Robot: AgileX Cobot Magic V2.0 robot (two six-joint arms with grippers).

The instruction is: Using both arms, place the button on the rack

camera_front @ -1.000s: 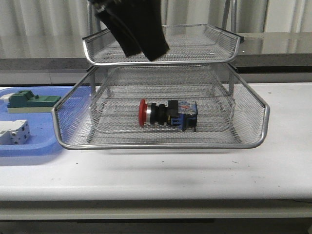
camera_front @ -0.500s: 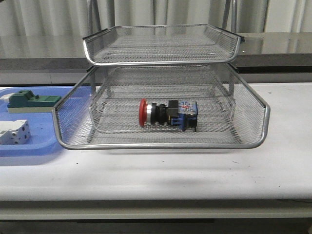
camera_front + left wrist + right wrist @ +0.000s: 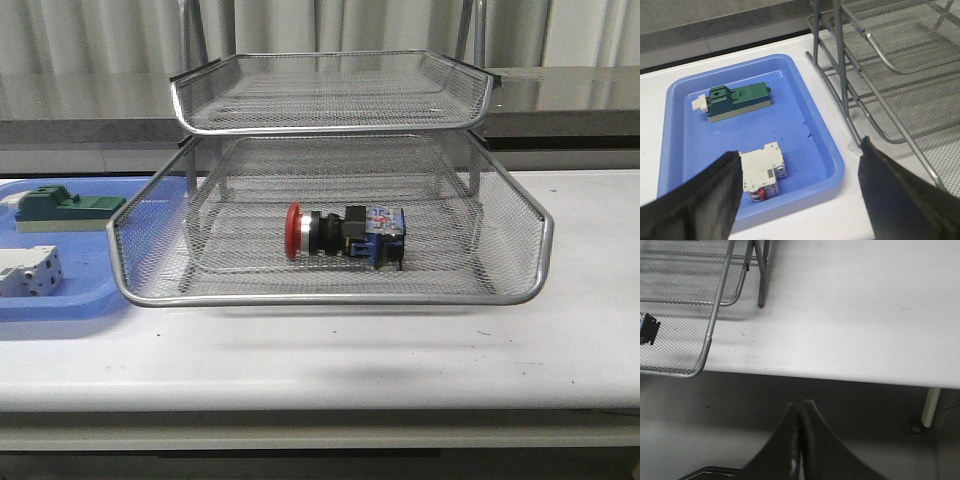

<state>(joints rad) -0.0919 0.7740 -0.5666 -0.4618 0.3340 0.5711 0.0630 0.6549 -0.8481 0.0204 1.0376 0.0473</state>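
Note:
The button (image 3: 343,235), with red cap, black body and blue rear block, lies on its side in the pulled-out lower tray of the silver wire-mesh rack (image 3: 330,296). Its blue end shows at the edge of the right wrist view (image 3: 647,327). The rack also shows in the left wrist view (image 3: 890,90) and the right wrist view (image 3: 710,340). My left gripper (image 3: 799,162) is open and empty, high above the blue tray beside the rack. My right gripper (image 3: 801,410) is shut and empty, off the table's front edge, right of the rack. Neither arm shows in the front view.
A flat blue plastic tray (image 3: 60,300) left of the rack holds a green block (image 3: 65,207) and a white terminal block (image 3: 28,272); both show in the left wrist view, green (image 3: 737,100) and white (image 3: 762,170). The white table's front edge (image 3: 840,375) runs below the rack.
Earlier a black arm hung in front of the rack's upper tray; it has left the front view. The button and rack have not moved.

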